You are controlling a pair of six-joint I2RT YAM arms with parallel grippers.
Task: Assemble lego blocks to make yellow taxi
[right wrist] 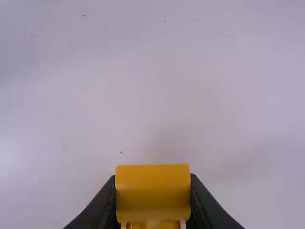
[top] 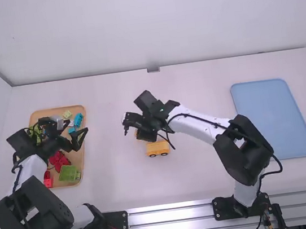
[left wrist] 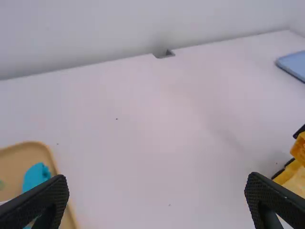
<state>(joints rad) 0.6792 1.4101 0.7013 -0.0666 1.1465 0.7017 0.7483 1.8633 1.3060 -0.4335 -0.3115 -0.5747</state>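
High view: your wheeled yellow base [top: 158, 148] sits on the counter [top: 206, 167], probably light and stiff. Left wrist view: your left gripper [left wrist: 157, 179] is spread. Right wrist view: your right gripper [right wrist: 153, 178] pinches a yellow block [right wrist: 152, 193]; likely slick, so grip opposite sides squarely.

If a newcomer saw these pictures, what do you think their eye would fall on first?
Probably the bright yellow block gripped in the right pincer, near the small wheeled yellow body around mid-table. Next might come the tan tray of colourful pieces at the left, with the open left pincer over it.
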